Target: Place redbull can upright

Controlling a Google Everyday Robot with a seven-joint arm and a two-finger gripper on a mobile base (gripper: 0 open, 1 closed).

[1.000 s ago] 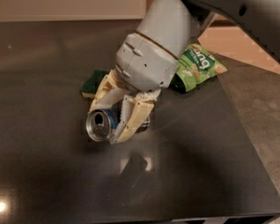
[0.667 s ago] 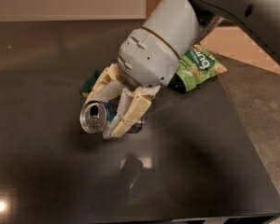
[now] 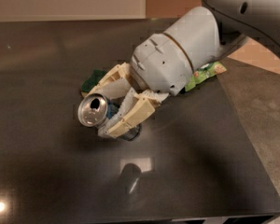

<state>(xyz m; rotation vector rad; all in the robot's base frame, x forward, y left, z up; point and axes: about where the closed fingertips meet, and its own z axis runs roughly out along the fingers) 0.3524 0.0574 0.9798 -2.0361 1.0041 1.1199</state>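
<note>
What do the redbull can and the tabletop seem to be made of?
The redbull can: metal, likely aluminium; its silver top shines. The tabletop: dark polished stone or laminate, uncertain; it mirrors lights. The pincer, over the table's middle, is shut on the can.

The gripper [image 3: 97, 116] sits right at the can [image 3: 92, 110]: cream-tan plastic fingers [image 3: 133, 114], kinda ribbed with cutouts. Up-right of the can is a chunky pale grey wrist [image 3: 172, 59], rounded, with a thin dark seam ring and a few tiny dark dots. Further up-right, the grey arm [image 3: 252, 8] shell has two dark oval holes.
</note>
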